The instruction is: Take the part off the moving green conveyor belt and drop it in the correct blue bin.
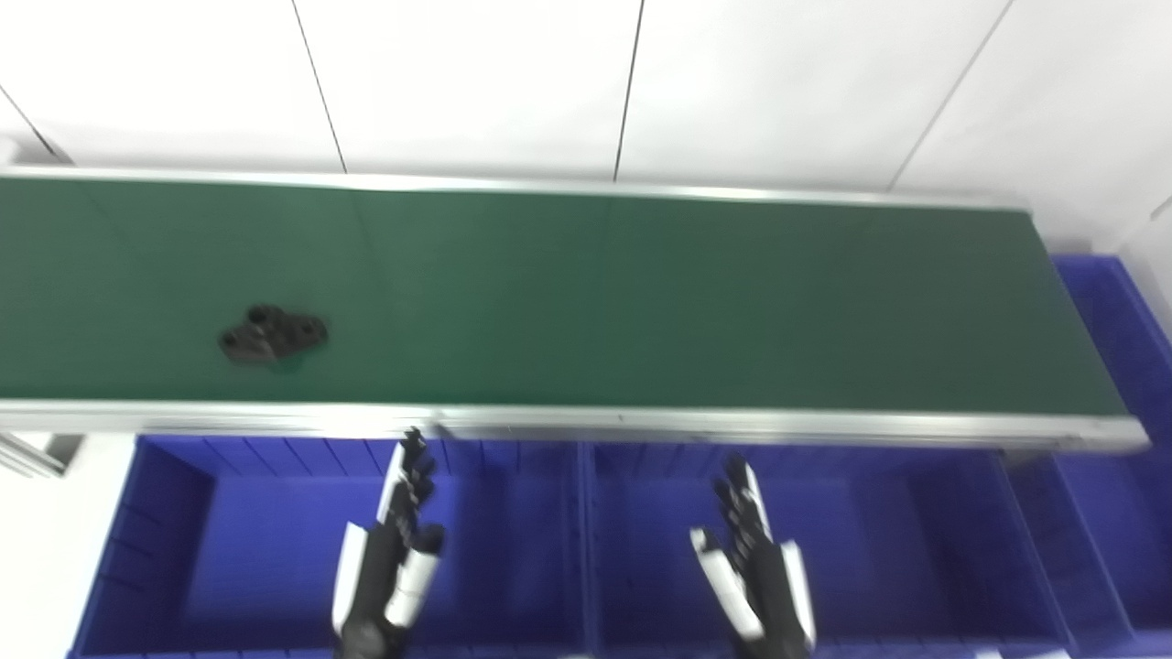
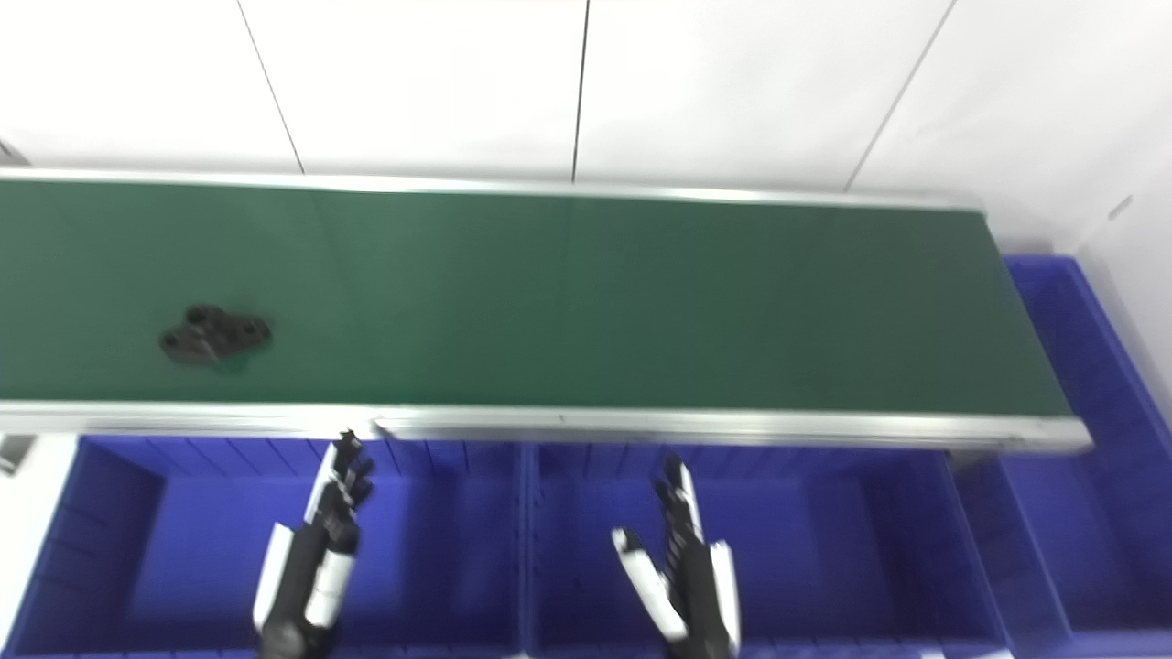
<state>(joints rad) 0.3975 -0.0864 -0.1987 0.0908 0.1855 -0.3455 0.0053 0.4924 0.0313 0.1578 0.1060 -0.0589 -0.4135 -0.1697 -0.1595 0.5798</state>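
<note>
A small black part (image 1: 273,335) with round holes lies on the green conveyor belt (image 1: 641,302), toward its left end and near the front rail. My left hand (image 1: 392,549) hovers open over the left blue bin (image 1: 165,549), fingers stretched toward the belt, well below and right of the part. Over the middle blue bin (image 1: 916,549) my right hand (image 1: 758,572) is open too, holding nothing. Neither hand touches the part or the belt.
A silver rail (image 1: 732,423) edges the belt's front side. Another blue bin (image 1: 1117,357) wraps around the belt's right end. White wall panels rise behind the belt. A grey bracket (image 1: 37,453) shows at the left under the rail.
</note>
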